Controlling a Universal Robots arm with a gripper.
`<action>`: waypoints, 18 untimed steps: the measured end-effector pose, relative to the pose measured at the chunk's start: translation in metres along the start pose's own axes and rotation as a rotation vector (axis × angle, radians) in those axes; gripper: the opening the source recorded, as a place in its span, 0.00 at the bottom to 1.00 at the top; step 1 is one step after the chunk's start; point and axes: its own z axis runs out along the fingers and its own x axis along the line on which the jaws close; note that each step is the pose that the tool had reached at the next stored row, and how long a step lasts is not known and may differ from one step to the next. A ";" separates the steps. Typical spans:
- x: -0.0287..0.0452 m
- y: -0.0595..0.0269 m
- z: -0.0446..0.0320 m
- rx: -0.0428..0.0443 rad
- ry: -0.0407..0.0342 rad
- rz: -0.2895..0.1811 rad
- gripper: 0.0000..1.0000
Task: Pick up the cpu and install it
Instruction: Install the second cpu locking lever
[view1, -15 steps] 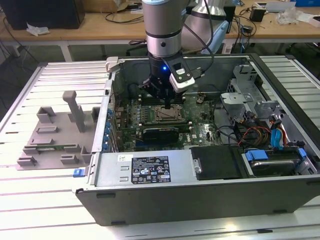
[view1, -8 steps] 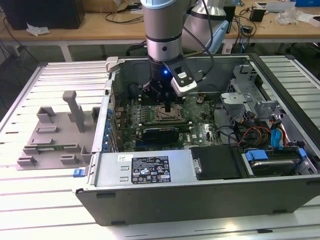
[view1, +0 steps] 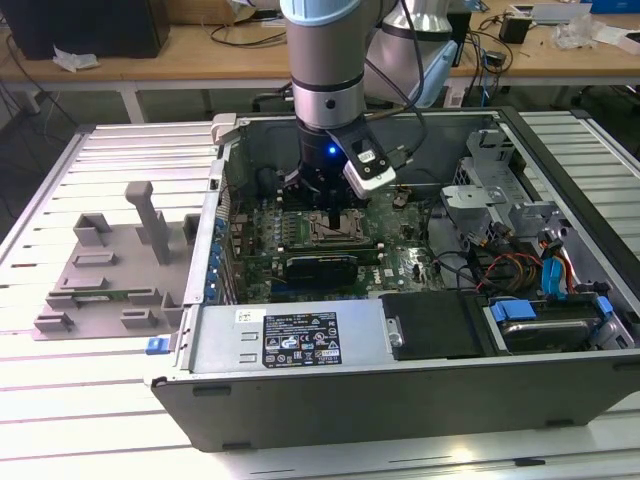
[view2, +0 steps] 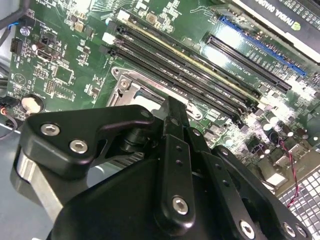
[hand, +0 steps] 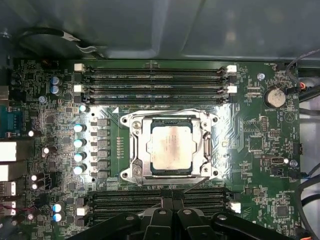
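Open computer case (view1: 400, 400) on the slatted counter (view1: 110, 400), with your arm reaching down inside. Motherboard (hand: 60, 100) beneath the end effector (view1: 332, 212); its fingers are closed. Socket (hand: 171, 148) at centre in the first wrist view, the cpu (hand: 171, 146) already lying flat within its metal frame. Judged step: seating done; your next move calls for a check that the chip sits level, then securing it.

Claw (view2: 170, 107) fingertips in view, closed together; socket (view2: 150, 97) in plain view, cpu in it.
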 end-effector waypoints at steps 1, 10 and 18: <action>0.0004 0.0000 0.0002 -0.0001 -0.0001 0.000 0.11; 0.0070 -0.0002 0.0026 -0.0001 0.0000 0.000 0.11; 0.0125 -0.0003 0.0043 -0.0007 0.0000 0.000 0.11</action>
